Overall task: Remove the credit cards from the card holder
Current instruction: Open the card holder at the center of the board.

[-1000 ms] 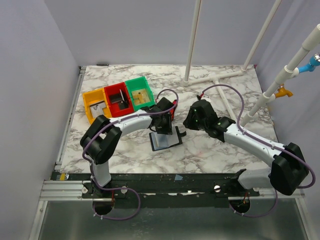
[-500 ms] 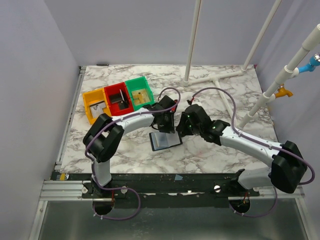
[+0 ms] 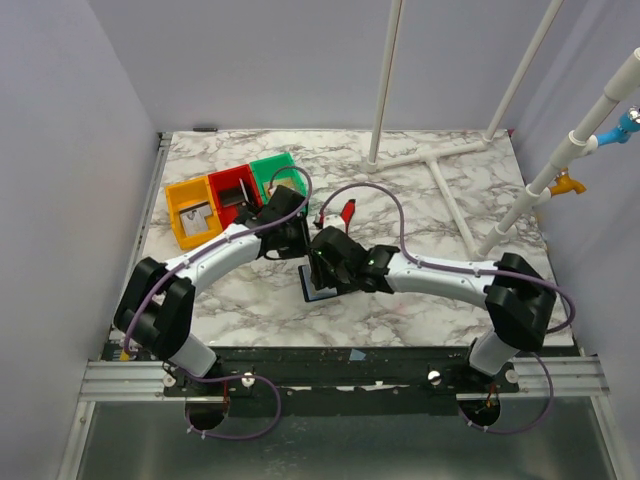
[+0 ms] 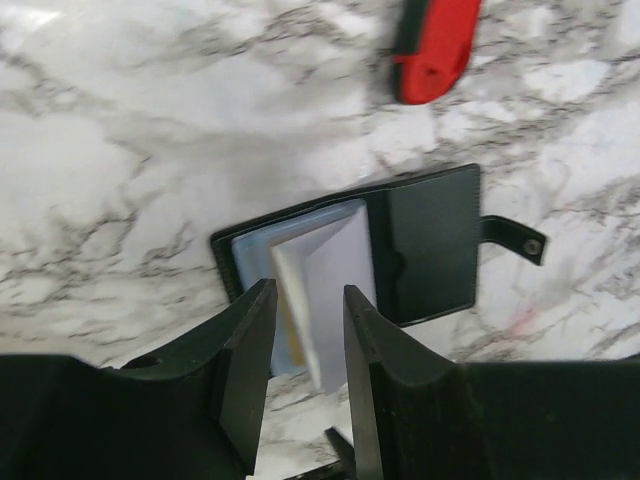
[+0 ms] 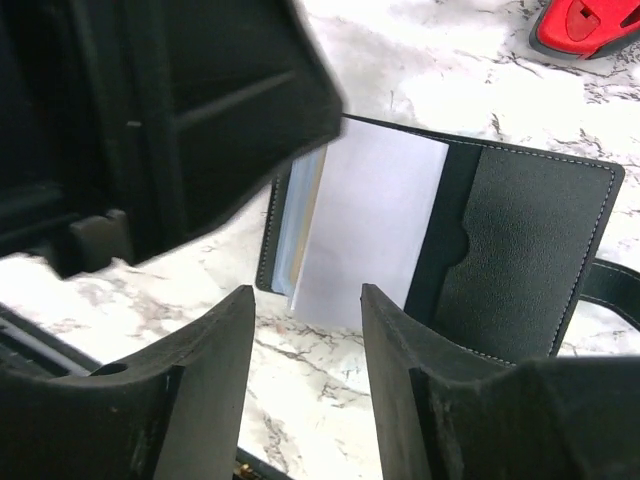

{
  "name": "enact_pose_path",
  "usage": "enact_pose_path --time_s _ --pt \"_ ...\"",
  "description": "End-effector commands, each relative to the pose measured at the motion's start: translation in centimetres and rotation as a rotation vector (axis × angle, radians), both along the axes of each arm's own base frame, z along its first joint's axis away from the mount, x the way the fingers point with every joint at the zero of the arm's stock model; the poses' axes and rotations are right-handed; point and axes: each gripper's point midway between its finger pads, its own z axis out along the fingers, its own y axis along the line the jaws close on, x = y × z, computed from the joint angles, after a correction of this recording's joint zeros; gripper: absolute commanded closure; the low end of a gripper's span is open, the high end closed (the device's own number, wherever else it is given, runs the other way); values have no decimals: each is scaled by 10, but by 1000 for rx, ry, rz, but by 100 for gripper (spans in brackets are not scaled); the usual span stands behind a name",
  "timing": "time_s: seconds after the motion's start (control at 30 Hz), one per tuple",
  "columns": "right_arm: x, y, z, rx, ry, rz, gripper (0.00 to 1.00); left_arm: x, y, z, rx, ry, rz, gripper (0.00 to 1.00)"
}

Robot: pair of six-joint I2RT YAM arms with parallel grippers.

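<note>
One card holder (image 4: 425,245) lies opened flat near the middle of the counter (image 3: 450,290), its pale bluish pocket leaves (image 4: 330,290) fanned up from the spine. A tan-gold edge of the credit cards (image 4: 293,332) shows between those leaves, so no card looks free yet.

The left claw (image 4: 307,295) hangs just above the leaves with its jaws parted and nothing gripped. The right claw (image 5: 305,300) hovers over the same leaves, jaws spread wide and likewise empty.

To do this step well, I judge that one claw should pin a black face to the counter. The other should close only on the exposed card edge, not on a whole leaf, and draw it out along the pocket's opening. A pull straight up would likely lift the holder with it.

In the left wrist view the holder's long axis runs from 8 o'clock to 2 o'clock, and its snap tab (image 4: 510,238) points toward 3 o'clock. A red-and-black tool (image 4: 435,45) lies apart from it at 12 o'clock. In the top view the bins (image 3: 228,175) sit at 10 o'clock from the holder.
</note>
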Motion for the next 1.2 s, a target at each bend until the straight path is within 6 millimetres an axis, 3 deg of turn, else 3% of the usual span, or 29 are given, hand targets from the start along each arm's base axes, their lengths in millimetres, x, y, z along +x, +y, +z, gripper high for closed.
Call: enact_pose_path --time_s 0.0,0.23,0.43,0.93,1.17 --pt "3 0 -15 -143 -44 12 48 -8 32 -14 39 6 48 65" --pt "-1 7 -22 -238 -95 29 37 -24 40 -29 40 30 60 65" --pt "1 1 -35 -328 -105 26 36 -29 46 -34 42 42 78 65" --pt "2 -5 -47 -385 -108 8 39 -33 56 -40 40 53 100 65" --pt "8 -18 -42 -406 -142 -65 50 -37 53 -42 27 62 84 66"
